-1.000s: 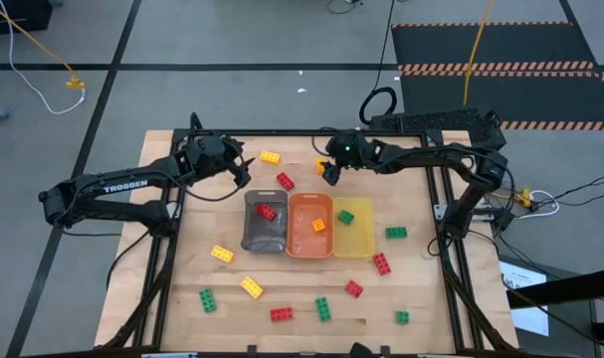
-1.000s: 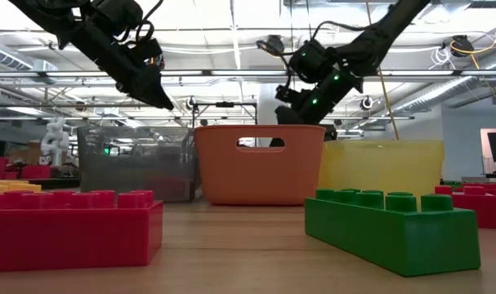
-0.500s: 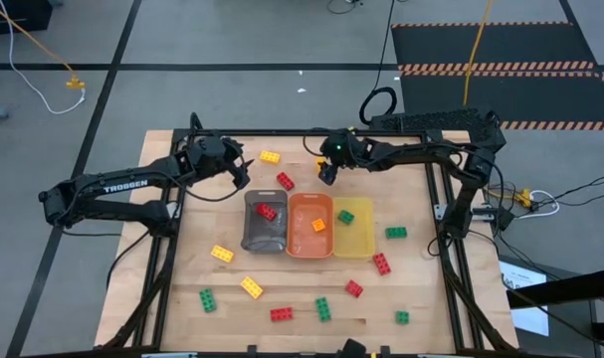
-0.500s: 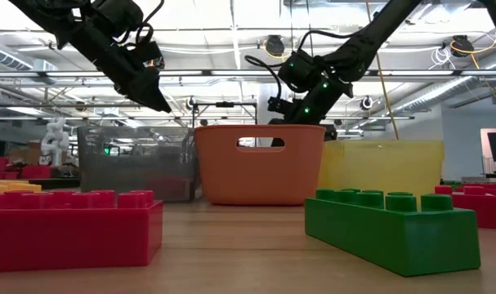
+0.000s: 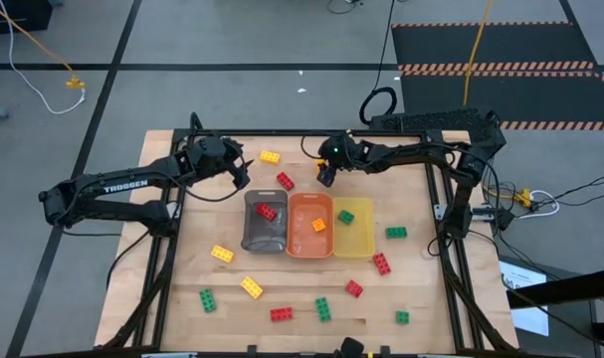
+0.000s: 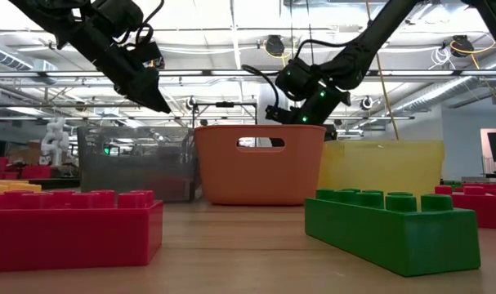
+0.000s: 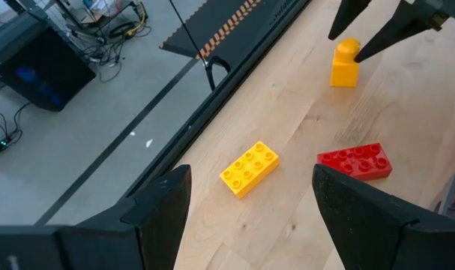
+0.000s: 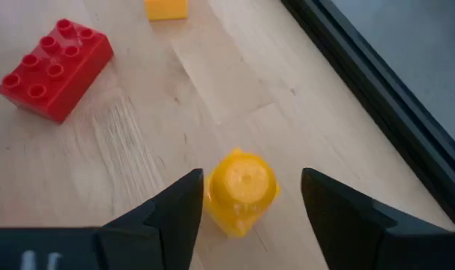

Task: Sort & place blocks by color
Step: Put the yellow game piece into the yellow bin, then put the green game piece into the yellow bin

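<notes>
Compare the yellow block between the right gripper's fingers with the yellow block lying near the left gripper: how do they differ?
The small yellow block under the open right gripper shows one stud and stands tall in the left wrist view. The flat yellow block shows eight studs, lies low and long, and no gripper is around it; the left gripper is open above the table. Both are yellow, studs up, on the bare table.

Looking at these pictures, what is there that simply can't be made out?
- High view: the small yellow block is partly hidden under the right pincer; only the wrist views show it clearly.
- Low view: what lies inside the orange tray and grey tray is hidden by their walls.
- Low view: the big red block is cut off by the picture's edge.
- High view: the studs on the far blocks are too small to count.
</notes>
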`<move>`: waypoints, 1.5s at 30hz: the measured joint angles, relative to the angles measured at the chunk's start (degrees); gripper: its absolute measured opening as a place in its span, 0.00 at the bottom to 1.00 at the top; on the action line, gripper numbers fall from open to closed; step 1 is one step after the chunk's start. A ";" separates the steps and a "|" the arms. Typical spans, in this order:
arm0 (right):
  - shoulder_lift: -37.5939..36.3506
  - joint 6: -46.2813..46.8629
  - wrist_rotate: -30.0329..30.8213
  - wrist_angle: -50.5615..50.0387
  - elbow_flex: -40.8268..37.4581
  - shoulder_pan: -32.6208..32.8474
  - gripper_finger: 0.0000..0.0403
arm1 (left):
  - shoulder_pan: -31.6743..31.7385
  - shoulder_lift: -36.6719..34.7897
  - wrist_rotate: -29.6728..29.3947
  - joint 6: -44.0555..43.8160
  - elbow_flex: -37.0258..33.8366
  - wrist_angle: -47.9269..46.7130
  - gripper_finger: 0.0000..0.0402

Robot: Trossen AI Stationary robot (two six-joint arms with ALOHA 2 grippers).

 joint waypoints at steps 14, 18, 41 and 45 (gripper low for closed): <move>-0.17 -5.10 -0.06 1.35 0.20 0.00 0.09 | 0.00 0.00 -0.02 0.04 0.00 -0.33 0.69; -1.28 -6.04 -0.31 0.53 -0.11 0.16 0.00 | 0.00 0.00 -0.01 0.07 0.00 -0.37 0.69; -15.28 4.37 -7.23 -23.26 0.04 0.26 0.52 | -0.26 0.00 0.00 0.00 0.00 -0.39 0.69; -16.81 4.10 -6.28 -32.12 0.04 0.26 0.58 | -0.70 0.00 0.00 -0.02 0.00 -0.37 0.69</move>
